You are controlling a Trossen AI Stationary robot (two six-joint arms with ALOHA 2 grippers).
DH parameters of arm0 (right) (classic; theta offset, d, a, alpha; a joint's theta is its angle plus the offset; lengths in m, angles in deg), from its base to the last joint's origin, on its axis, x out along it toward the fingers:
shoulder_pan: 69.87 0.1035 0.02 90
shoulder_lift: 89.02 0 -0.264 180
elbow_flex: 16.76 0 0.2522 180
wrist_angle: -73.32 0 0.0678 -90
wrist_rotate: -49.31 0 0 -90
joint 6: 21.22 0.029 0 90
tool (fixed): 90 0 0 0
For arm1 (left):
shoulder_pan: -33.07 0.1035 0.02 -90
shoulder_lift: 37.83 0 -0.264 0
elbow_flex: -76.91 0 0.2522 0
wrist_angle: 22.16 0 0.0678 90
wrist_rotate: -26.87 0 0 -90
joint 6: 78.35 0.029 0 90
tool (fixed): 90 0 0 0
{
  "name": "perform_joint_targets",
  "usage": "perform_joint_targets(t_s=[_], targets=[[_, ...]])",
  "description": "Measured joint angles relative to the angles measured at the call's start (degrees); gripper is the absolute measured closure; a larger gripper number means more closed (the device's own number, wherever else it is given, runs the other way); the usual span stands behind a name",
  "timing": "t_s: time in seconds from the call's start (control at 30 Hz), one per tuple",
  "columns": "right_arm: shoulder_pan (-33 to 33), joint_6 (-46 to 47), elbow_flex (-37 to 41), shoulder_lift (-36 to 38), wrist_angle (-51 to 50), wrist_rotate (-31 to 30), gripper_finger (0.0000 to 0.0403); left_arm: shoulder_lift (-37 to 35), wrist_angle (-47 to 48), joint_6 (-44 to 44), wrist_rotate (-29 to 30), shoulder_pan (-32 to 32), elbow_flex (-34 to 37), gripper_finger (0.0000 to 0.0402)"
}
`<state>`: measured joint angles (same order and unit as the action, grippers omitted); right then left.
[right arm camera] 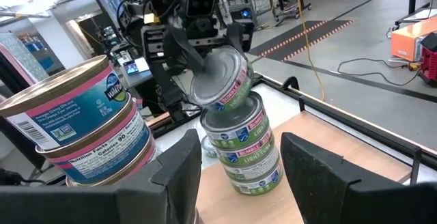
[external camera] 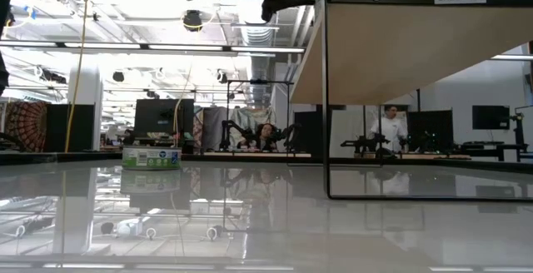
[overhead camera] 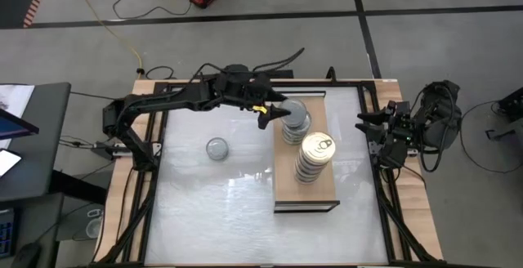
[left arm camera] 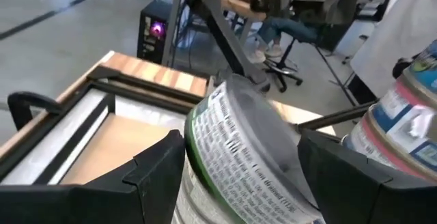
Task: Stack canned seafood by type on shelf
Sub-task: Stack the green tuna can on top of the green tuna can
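Your left gripper [right arm camera: 218, 80] is clamped on a tilted tin [right arm camera: 222, 82] above the green stack [right arm camera: 240, 145]. It is stiff and slippery; hold its sides.

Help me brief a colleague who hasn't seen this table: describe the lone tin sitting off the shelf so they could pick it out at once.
Start from the wooden shelf raised above the white tabletop, with two stacks of tins on it. Look to its left, below the left arm reaching over: one silver-lidded tin sits alone on the bare tabletop. It is the only tin neither stacked, on the shelf, nor held.
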<state>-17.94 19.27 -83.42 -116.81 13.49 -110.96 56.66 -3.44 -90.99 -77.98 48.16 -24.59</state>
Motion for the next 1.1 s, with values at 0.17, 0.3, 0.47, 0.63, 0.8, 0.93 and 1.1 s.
perform_joint_targets(t_s=[0.17,0.3,0.47,0.63,0.8,0.93,1.1], targets=[[0.01,0.00,0.00,-0.01,0.12,-0.01,0.0177,0.23,1.43,-0.27,-0.01,-0.09,0.00,0.0129],[0.01,0.00,0.00,0.00,0.12,-0.01,0.0177,0.11,1.95,-0.30,0.16,-0.09,0.00,0.0129],[0.01,-0.02,0.00,0.01,0.10,-0.01,0.0177,-2.33,3.03,2.43,1.44,-0.09,0.02,0.0129],[-0.01,-0.04,0.00,0.00,0.12,-0.01,0.0177,-4.25,3.34,5.50,3.55,-0.77,0.02,0.0129],[-0.01,-0.02,0.00,0.01,0.31,-0.01,0.0177,-3.27,5.06,4.68,5.07,-0.79,0.02,0.0129],[-0.01,-0.02,0.00,-0.01,0.34,-0.01,0.0177,-0.77,3.46,2.74,7.44,-0.95,0.55,0.0129],[0.01,-0.02,0.00,-0.28,0.30,-0.01,0.0177,-0.67,1.22,2.88,10.96,-1.05,0.81,0.0129]])
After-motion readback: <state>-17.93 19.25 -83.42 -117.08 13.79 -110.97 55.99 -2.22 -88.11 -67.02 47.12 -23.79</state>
